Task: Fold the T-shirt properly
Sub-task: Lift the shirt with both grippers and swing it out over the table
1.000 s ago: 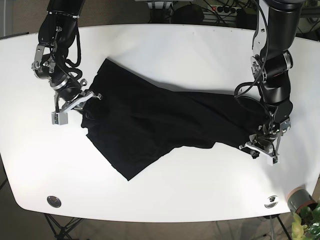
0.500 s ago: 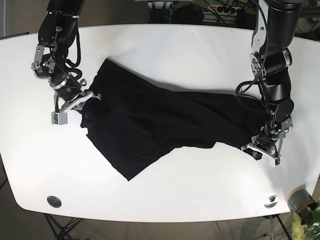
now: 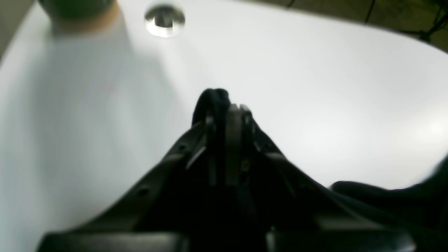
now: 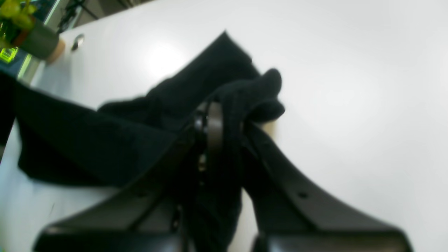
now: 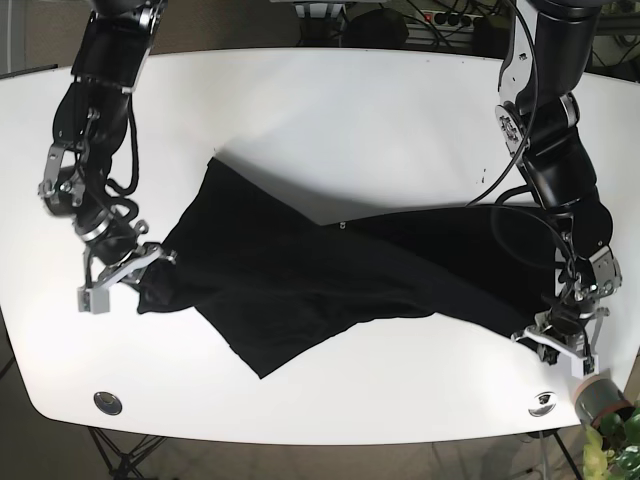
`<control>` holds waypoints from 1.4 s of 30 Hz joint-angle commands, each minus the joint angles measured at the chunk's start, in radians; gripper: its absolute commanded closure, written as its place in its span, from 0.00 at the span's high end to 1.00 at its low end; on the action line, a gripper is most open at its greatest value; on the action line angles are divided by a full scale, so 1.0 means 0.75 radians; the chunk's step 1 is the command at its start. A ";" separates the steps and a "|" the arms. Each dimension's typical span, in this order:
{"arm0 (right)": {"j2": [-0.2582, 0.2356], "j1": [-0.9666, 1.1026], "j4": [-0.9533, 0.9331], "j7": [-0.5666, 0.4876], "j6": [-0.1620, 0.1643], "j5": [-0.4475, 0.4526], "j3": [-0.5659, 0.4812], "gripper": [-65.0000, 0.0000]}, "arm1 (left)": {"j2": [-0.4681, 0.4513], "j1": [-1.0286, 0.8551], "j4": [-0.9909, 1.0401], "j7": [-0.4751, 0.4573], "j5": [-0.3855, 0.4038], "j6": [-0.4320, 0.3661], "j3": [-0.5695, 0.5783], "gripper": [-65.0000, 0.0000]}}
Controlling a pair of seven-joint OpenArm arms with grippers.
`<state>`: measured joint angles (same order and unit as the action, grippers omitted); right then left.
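Note:
The black T-shirt (image 5: 310, 275) is held up off the white table (image 5: 350, 110) at both ends, stretched between my grippers. On the right of the base view, my left gripper (image 5: 556, 335) is shut on the shirt's right end near the table's front edge. The left wrist view has a small fold of black cloth (image 3: 212, 98) poking out between the shut fingers of this gripper (image 3: 225, 108). On the left of the base view, my right gripper (image 5: 150, 270) is shut on the shirt's left edge. In the right wrist view, a bunch of the T-shirt (image 4: 259, 91) sits pinched in that gripper (image 4: 224, 112).
A potted plant (image 5: 603, 400) stands just off the table's front right corner. Metal grommets sit in the table near the front left (image 5: 107, 402) and front right (image 5: 543, 403). The table's front edge runs close to my left gripper.
Both grippers have moved toward the table's front edge with the shirt held in them. The shirt's left and right ends were lifted and the cloth is stretched wider.

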<state>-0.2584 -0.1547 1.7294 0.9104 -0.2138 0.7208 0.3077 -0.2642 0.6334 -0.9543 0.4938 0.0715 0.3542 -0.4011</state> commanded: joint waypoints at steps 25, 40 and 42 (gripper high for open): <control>-0.323 -1.129 -0.472 0.015 -0.011 0.030 -0.282 0.03 | -0.066 0.605 -0.551 0.417 0.020 0.005 -0.004 0.00; -0.299 -0.396 -0.267 0.029 -0.041 0.282 0.031 0.03 | -0.050 0.038 -0.981 0.525 0.037 0.014 -0.080 0.00; -0.266 -0.294 -0.222 0.029 -0.041 0.284 0.061 0.03 | -0.029 -0.056 -1.006 0.525 0.094 0.014 -0.111 0.00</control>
<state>-0.4652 -0.4473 1.4975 0.9661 -0.2405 0.9203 0.3145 -0.2810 0.5877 -1.6791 0.9203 0.1131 0.3733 -0.4667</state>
